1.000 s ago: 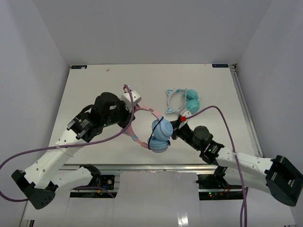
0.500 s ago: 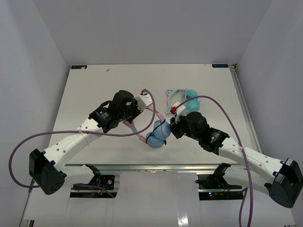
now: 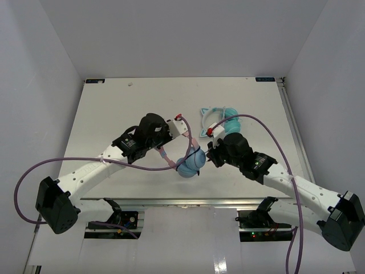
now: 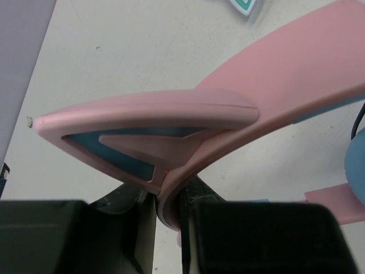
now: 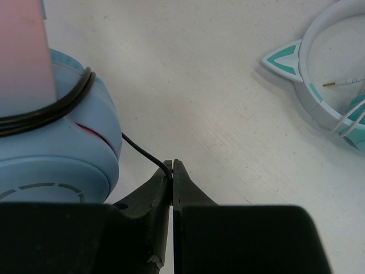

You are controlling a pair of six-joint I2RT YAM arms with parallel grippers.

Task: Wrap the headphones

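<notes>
At the middle of the white table (image 3: 114, 108), the left gripper (image 4: 169, 200) pinches the pink cat-ear band of the headphones (image 3: 191, 161). To their right, the right gripper (image 5: 173, 166) is pressed together on the thin black cable (image 5: 142, 153) that runs from a light-blue ear cup (image 5: 51, 154). A white-and-teal pair (image 3: 219, 119) lies just behind.

The surface (image 3: 114, 108) is lit brightly and evenly from above, soft shadows are cast, and the right fingers (image 5: 149, 197) are slightly blurred.
</notes>
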